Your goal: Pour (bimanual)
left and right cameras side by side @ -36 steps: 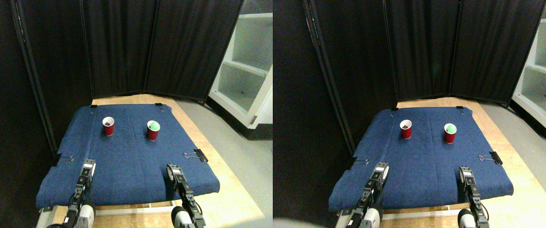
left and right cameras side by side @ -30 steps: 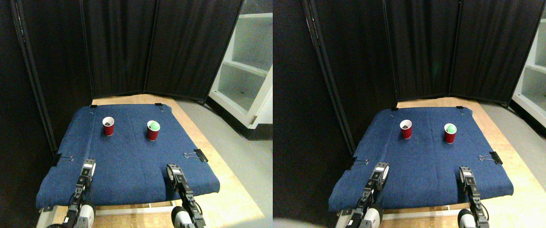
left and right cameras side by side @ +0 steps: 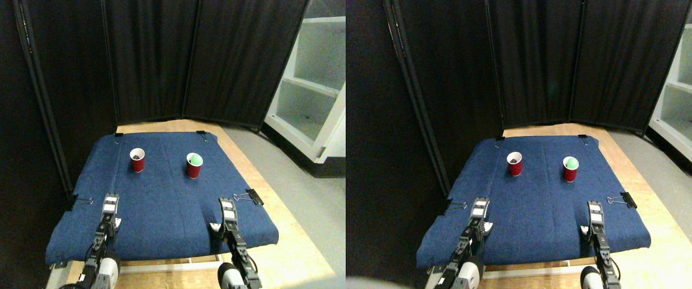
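Two red cups stand upright on the blue cloth point(left and right cameras side by side: 159, 205) that covers the table. The left red cup point(left and right cameras side by side: 137, 160) has something dark inside. The right red cup point(left and right cameras side by side: 194, 165) holds something green. My left gripper point(left and right cameras side by side: 110, 201) is near the front left of the cloth, well short of the left cup. My right gripper point(left and right cameras side by side: 226, 208) is near the front right, well short of the right cup. Neither touches a cup.
Binder clips point(left and right cameras side by side: 250, 196) pin the cloth at its edges. Black curtains point(left and right cameras side by side: 159, 60) close off the back and left. A white shelf unit point(left and right cameras side by side: 309, 84) stands at the right on the grey floor.
Both grippers have risen and reached a little forward over the cloth, and their ends now look turned. The cups have not moved.
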You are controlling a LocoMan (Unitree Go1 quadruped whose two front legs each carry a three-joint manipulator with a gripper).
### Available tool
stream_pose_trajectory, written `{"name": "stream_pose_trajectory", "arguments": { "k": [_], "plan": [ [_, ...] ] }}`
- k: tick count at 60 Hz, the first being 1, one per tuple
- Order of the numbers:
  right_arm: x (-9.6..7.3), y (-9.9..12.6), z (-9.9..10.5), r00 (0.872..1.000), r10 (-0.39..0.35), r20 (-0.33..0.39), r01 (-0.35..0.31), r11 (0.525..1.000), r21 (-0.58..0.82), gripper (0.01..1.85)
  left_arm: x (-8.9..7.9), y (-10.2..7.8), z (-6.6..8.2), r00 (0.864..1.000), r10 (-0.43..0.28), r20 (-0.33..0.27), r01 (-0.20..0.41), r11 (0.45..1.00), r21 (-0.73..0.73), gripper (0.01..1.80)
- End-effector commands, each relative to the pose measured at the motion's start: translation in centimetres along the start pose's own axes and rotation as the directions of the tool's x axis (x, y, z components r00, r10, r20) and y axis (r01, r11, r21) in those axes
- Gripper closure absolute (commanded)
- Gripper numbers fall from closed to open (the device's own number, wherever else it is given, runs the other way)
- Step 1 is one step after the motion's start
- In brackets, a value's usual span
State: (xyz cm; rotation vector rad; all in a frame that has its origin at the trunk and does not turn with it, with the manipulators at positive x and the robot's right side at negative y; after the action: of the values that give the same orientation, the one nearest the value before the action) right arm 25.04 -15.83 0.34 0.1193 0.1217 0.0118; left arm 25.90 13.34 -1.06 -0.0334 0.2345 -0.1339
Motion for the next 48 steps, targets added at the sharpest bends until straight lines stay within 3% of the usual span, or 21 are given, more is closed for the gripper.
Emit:
{"name": "stream_pose_trajectory", "arguments": {
  "k": [1,7,13,20,22,27,34,39,44,48],
  "plan": [
    [0.1,0.6,1.3,0.997,0.041,0.072,-0.043,0.999,0.018,1.18,-0.1,-0.7,1.8,0.996,-0.056,0.068,0.057,0.998,-0.01,1.2],
    [0.3,1.2,2.7,0.991,0.071,0.114,-0.074,0.997,0.018,1.2,-0.1,-1.1,3.6,0.988,-0.115,0.1,0.117,0.993,-0.017,1.21],
    [0.6,1.8,4.1,0.973,0.143,0.183,-0.144,0.99,-0.01,1.24,-0.2,-1.6,5.5,0.985,-0.135,0.108,0.14,0.99,-0.034,1.2],
    [0.8,2.2,4.9,0.967,0.16,0.198,-0.16,0.987,-0.02,1.24,-0.1,-2.1,6.7,0.98,-0.165,0.114,0.172,0.984,-0.054,1.25],
    [1.1,2.2,5.2,0.959,0.189,0.21,-0.201,0.979,0.034,1.23,0.1,-2.3,7.3,0.977,-0.171,0.124,0.18,0.982,-0.065,1.27],
    [1.4,2.4,5.3,0.957,0.184,0.224,-0.203,0.977,0.067,1.24,0.4,-2.4,7.7,0.977,-0.164,0.134,0.181,0.976,-0.125,1.28],
    [2.2,2.5,5.3,0.96,0.141,0.241,-0.201,0.947,0.249,1.22,1.6,-2.2,7.7,0.98,-0.088,0.181,0.135,0.954,-0.269,1.31],
    [3.1,2.2,5.1,0.965,0.111,0.237,-0.193,0.914,0.358,1.21,2.5,-1.8,7.4,0.983,-0.044,0.179,0.107,0.927,-0.359,1.29],
    [4.2,1.8,4.9,0.967,0.08,0.24,-0.183,0.877,0.445,1.17,3.7,-1.4,7.0,0.982,0.079,0.17,0.011,0.882,-0.471,1.22],
    [4.7,1.6,4.7,0.97,0.059,0.238,-0.174,0.848,0.501,1.17,4.4,-1.2,6.6,0.977,0.129,0.17,-0.019,0.846,-0.532,1.24]
  ]
}}
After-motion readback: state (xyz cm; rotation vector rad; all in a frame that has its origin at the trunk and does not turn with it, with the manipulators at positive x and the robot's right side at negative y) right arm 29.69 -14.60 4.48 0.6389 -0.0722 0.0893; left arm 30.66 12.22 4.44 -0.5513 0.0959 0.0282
